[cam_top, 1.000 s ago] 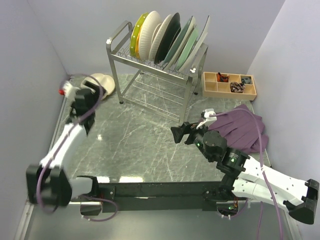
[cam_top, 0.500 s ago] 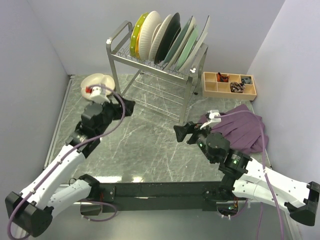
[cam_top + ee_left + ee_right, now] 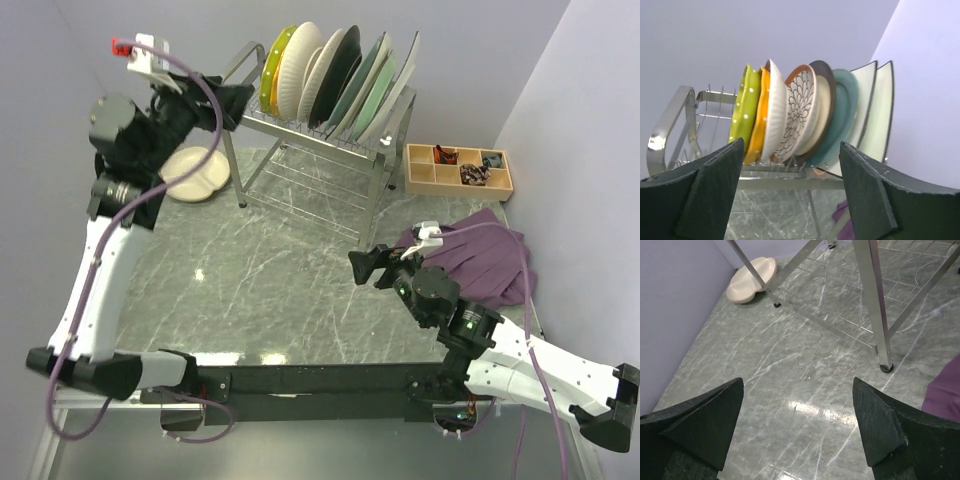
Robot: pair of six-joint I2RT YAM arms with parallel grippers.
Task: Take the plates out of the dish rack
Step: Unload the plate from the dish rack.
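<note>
low in the frame's centre the right gripper (image 3: 362, 267) hangs over the table (image 3: 270, 290), jaws wide and empty, barely moved. farther back at left the cream divided plate (image 3: 193, 172) lies flat on the table. the left gripper (image 3: 232, 98) has swung up from it within the last second and now sits at upper left, level with the top tier of the dish rack (image 3: 378, 195), jaws wide, nothing between them. that suggests one plate is delivered and the next pick is beginning. the remaining plates (image 3: 335, 85) stand on edge, leaning together in the top tier, with lime dotted at the left end and pale square ones at the right.
</note>
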